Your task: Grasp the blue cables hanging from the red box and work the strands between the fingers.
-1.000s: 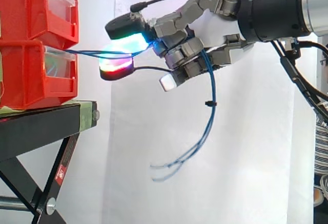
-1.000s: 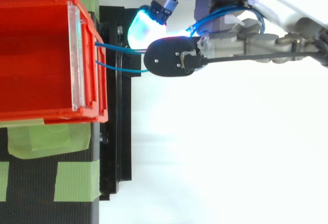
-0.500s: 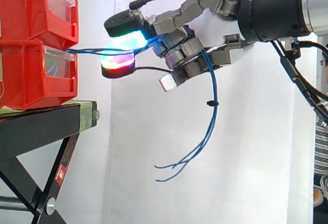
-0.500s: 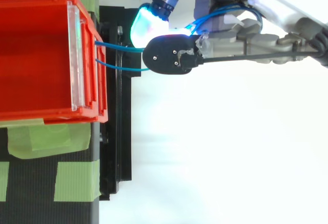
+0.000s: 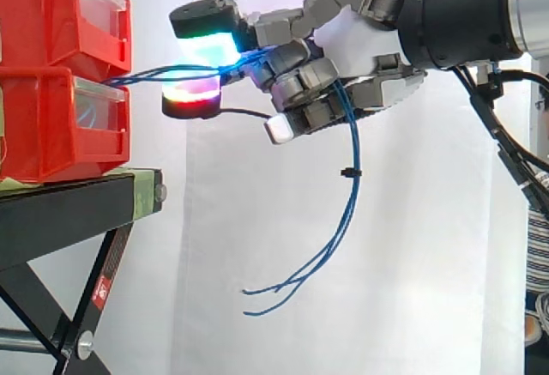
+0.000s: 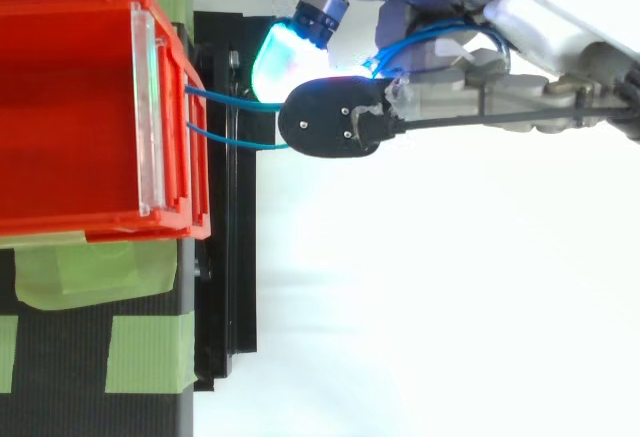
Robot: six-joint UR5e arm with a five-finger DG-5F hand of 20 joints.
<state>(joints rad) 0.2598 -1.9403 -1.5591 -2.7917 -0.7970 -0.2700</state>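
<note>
Thin blue cables (image 5: 350, 178) run out of the front of the red box (image 5: 60, 122) and pass level to my hand (image 5: 360, 49). The hand is shut on them: a glowing fingertip (image 5: 206, 45) above and the thumb pad (image 5: 193, 100) below pinch the strands just right of the box. From there the cables loop through the curled fingers and hang down, their loose ends (image 5: 257, 302) splayed below. In the top view two blue strands (image 6: 235, 122) leave the box edge (image 6: 195, 117) and vanish under the hand (image 6: 330, 129).
A second red bin (image 5: 69, 15) is stacked on the first, both on a black stand (image 5: 77, 212) with green tape patches (image 6: 145, 352). A white curtain hangs behind. Open space lies below and right of the hand.
The hand has risen slightly, lifting the pinched strands so they slope up from the box. The hanging cable ends have swung left and lower.
</note>
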